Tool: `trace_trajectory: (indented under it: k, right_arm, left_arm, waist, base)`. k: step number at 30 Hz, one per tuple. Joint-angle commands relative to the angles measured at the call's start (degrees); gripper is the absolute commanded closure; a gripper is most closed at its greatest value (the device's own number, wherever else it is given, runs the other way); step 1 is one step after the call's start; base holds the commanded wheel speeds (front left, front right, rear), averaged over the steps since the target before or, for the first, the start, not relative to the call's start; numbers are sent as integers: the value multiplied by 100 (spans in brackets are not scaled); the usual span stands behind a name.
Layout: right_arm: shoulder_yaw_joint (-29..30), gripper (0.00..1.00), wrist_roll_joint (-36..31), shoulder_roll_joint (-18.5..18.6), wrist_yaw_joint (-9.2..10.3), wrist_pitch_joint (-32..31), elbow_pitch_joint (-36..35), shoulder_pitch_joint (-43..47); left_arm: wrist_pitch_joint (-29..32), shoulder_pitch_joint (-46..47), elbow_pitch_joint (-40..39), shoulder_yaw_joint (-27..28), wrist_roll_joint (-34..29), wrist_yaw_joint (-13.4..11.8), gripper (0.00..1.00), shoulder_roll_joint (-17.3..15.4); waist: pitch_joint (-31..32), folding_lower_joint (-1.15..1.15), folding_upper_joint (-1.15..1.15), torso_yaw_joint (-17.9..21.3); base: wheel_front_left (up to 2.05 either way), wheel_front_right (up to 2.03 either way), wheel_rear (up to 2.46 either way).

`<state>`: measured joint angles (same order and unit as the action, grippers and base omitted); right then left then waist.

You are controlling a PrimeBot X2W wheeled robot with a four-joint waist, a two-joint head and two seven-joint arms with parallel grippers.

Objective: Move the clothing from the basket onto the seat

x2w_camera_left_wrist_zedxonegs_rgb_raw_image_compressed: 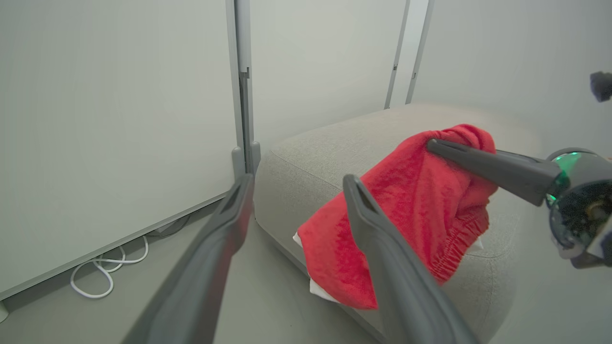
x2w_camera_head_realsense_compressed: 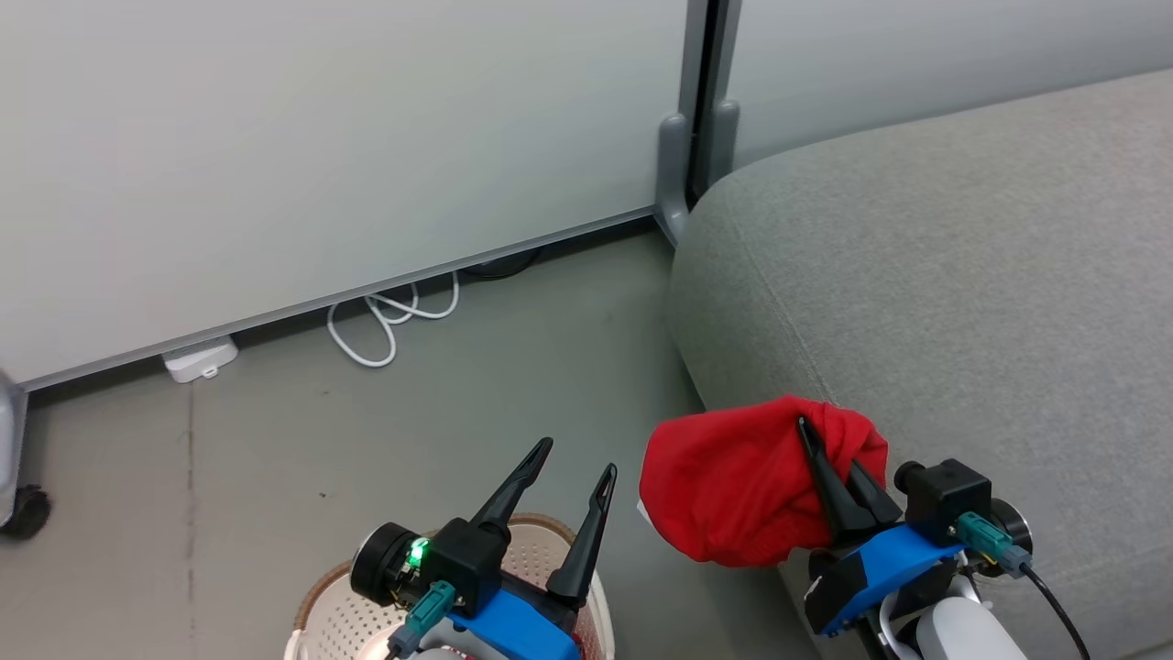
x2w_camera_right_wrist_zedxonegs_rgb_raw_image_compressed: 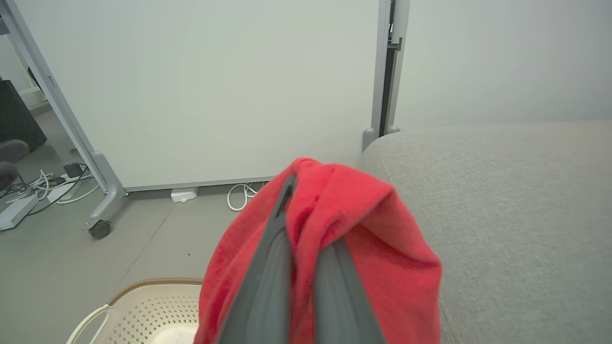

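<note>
Our right pincer (x2w_camera_head_realsense_compressed: 816,440) is pressed together on the clothing, a plain red garment (x2w_camera_head_realsense_compressed: 724,486), with the fold bunched over both fingers and the rest hanging below them. Our left pincer (x2w_camera_head_realsense_compressed: 577,458) is spread and holds nothing, poised over the basket (x2w_camera_head_realsense_compressed: 339,596), which sits on the floor just beside the seat (x2w_camera_head_realsense_compressed: 962,275).

The garment hangs at the seat's near corner. In the left wrist view its lower hem (x2w_camera_left_wrist_zedxonegs_rgb_raw_image_compressed: 334,282) droops past the cushion's edge toward the floor. We judge the carry to be nearly done, but this is a poor place to let go, since cloth released here would likely slide off the rounded corner.

To do the step well, we should take the right pincer further in over the grey cushion, well clear of the edge. Then we lower it until the hanging part settles on the fabric, and only then part the fingers. After that we draw back along the fingers' own line, so that the fold slips off them instead of snagging and being dragged back out.
</note>
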<state>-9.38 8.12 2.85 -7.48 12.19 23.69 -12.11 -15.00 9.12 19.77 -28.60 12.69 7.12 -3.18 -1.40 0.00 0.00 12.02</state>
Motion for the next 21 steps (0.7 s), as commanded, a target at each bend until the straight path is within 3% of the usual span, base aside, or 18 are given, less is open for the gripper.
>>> trace_trajectory:
  k: [1,13,21]
  right_arm:
    - [-7,100,-12,7,-3,25,-20,-44]
    - [-25,100,121,7,-3,113,42,-67]
    - [9,100,156,6,-3,164,104,-36]
  left_arm:
    - [-27,59,0,26,-27,35,0,1]
    - [-27,156,3,4,-95,45,0,18]
    - [-27,200,14,-52,-72,45,0,20]
  waist:
    - [-62,0,0,216]
    - [-196,0,0,1058]
    - [-239,0,0,1371]
  base:
    - [0,0,0]
    - [0,0,0]
    - [0,0,0]
